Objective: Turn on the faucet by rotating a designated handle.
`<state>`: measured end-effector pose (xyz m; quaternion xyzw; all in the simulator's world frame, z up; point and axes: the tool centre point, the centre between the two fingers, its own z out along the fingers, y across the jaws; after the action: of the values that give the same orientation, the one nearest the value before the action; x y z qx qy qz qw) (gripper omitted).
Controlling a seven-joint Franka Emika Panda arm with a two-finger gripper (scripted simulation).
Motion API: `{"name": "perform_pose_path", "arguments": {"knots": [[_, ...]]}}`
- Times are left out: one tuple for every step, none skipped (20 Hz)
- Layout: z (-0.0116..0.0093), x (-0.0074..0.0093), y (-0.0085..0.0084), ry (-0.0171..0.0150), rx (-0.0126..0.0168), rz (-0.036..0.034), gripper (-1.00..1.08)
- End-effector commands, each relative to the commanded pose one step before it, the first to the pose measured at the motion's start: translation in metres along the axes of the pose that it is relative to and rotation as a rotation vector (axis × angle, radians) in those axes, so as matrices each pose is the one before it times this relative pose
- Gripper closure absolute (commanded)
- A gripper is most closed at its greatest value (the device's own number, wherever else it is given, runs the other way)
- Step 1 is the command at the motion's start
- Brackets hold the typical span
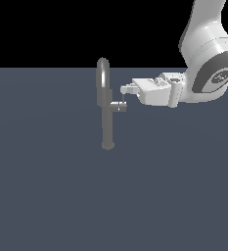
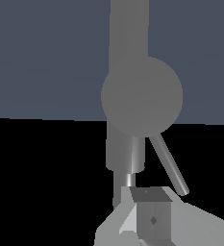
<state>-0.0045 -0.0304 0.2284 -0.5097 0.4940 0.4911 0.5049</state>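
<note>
Your faucet (image 1: 105, 105) stands upright on the dark grey tabletop (image 1: 47, 196), a little left of centre in the exterior view, its small round base planted on the surface and its arched spout rising at the top of the slim column. The handle (image 1: 119, 106) juts from the column's side toward the exterior view's right, a short grey stub about halfway up, with a thin lever rod (image 2: 168, 164) that the wrist view shows slanting away from the stub's round end face. Your white arm (image 1: 206, 59) comes in from the upper right of the exterior view and lies nearly level, with the gripper (image 1: 123, 90) pointing left at the faucet. Its tip sits just above and beside the handle, very close to the column; you cannot tell from either view whether it touches the stub or the rod. In the wrist view one finger (image 2: 152, 216) shows near the camera in front of the stub. The jaws hold nothing that you can see, and how far apart they stand cannot be told from these views.
</note>
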Motion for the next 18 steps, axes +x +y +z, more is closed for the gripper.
{"name": "perform_pose_path", "arguments": {"knots": [[-0.00003, 0.00751, 0.01357, -0.00523, -0.00538, 0.01558, 1.08], [0.00001, 0.00177, 0.00395, -0.00059, -0.00064, 0.00161, 1.08], [0.00001, 0.00182, 0.00397, -0.0006, -0.00066, 0.00167, 1.08], [-0.00001, 0.0018, 0.00402, -0.00057, -0.00063, 0.00162, 1.08], [-0.00001, 0.00185, 0.00404, -0.00057, -0.00066, 0.00168, 1.08], [0.0, 0.0, 0.0, 0.0, 0.0, 0.0, 1.08], [-0.00007, -0.0105, -0.00902, 0.00383, 0.00195, -0.02251, 1.08], [0.00003, 0.00505, 0.00397, -0.00062, -0.00035, 0.00338, 1.08], [0.00003, 0.00511, 0.00398, -0.00062, -0.00036, 0.00345, 1.08], [0.00002, 0.00512, 0.00401, -0.00061, -0.00035, 0.00341, 1.08], [0.00002, 0.00518, 0.00402, -0.00062, -0.00035, 0.00348, 1.08], [0.00001, 0.00521, 0.00404, -0.00061, -0.00034, 0.00349, 1.08], [0.0, 0.00524, 0.00405, -0.00059, -0.00033, 0.00349, 1.08], [-0.00001, 0.00414, 0.00314, -0.00044, -0.00024, 0.00276, 1.08], [0.0, 0.0, 0.0, 0.0, 0.0, 0.0, 1.08], [-0.00005, -0.02338, -0.0122, 0.00304, -0.0021, -0.04392, 1.08], [0.00004, 0.00725, 0.00223, -0.00043, 0.00027, 0.00621, 1.08], [0.00003, 0.00721, 0.00221, -0.00043, 0.00028, 0.00617, 1.08]]}}
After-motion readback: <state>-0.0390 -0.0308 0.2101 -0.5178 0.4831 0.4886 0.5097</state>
